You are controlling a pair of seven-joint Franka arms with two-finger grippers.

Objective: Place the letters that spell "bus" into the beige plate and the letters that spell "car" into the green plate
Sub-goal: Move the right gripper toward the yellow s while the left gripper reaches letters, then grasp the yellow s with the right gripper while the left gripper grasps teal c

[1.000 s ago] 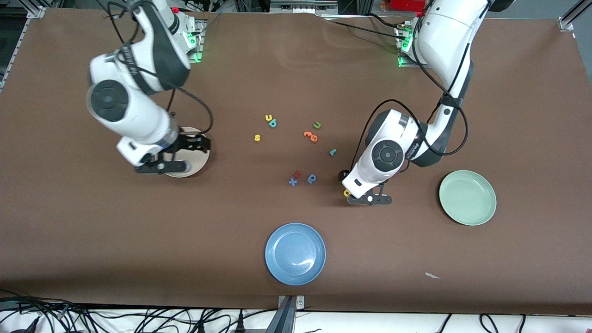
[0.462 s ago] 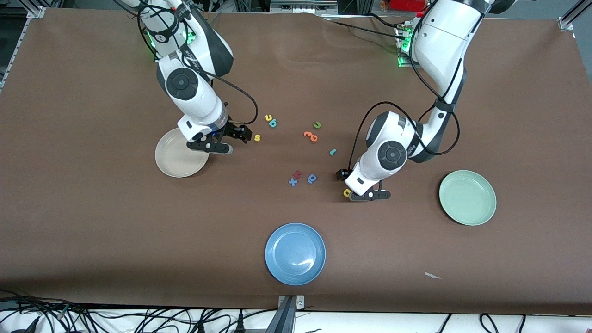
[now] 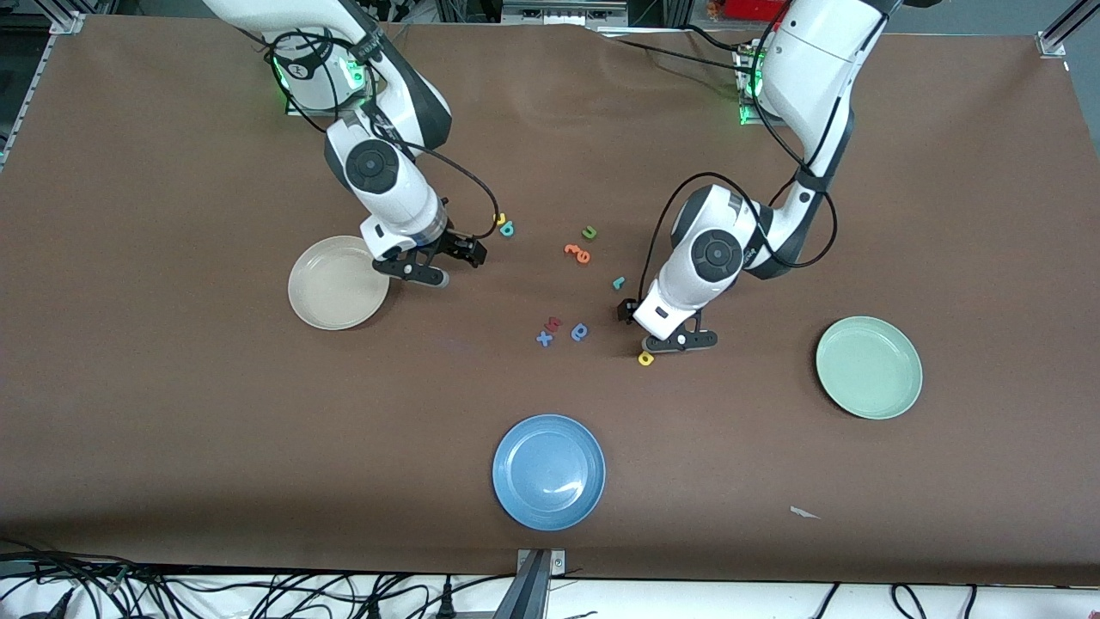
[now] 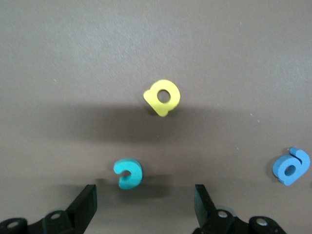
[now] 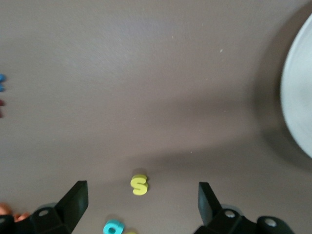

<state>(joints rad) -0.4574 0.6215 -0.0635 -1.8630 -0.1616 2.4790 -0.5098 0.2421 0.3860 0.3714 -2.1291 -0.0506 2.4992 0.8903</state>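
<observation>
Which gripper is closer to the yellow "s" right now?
Right. The right gripper hangs over the yellow "s"; the left gripper is over the teal "c".

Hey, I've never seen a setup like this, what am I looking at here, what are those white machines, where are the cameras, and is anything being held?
These are two white robot arms with two-finger grippers at a brown table. One picture looks down from a high camera facing them; the other two come from cameras on each arm's wrist.

On the table lie small foam letters and three plates: a beige plate, a green plate and a blue plate.

The left gripper is open, low over a teal c, with a yellow a and a blue letter nearby. The right gripper is open over a yellow s, beside the beige plate. Nothing is held.
</observation>
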